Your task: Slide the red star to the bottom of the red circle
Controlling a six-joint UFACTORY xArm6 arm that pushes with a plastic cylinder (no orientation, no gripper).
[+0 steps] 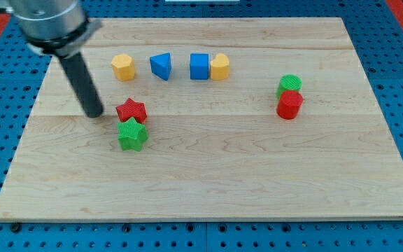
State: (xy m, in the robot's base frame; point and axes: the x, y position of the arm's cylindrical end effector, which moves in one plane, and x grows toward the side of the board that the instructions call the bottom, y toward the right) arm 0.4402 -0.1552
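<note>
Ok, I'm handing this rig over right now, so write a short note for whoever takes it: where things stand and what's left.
My tip rests on the wooden board, just to the view's left of the red star block, with a small gap.
The red star touches the green star block below it.
The red circle block sits far to the view's right, against the green circle block above it.
Done: nothing visible. Left: slide the star across to just below the red circle.
</note>
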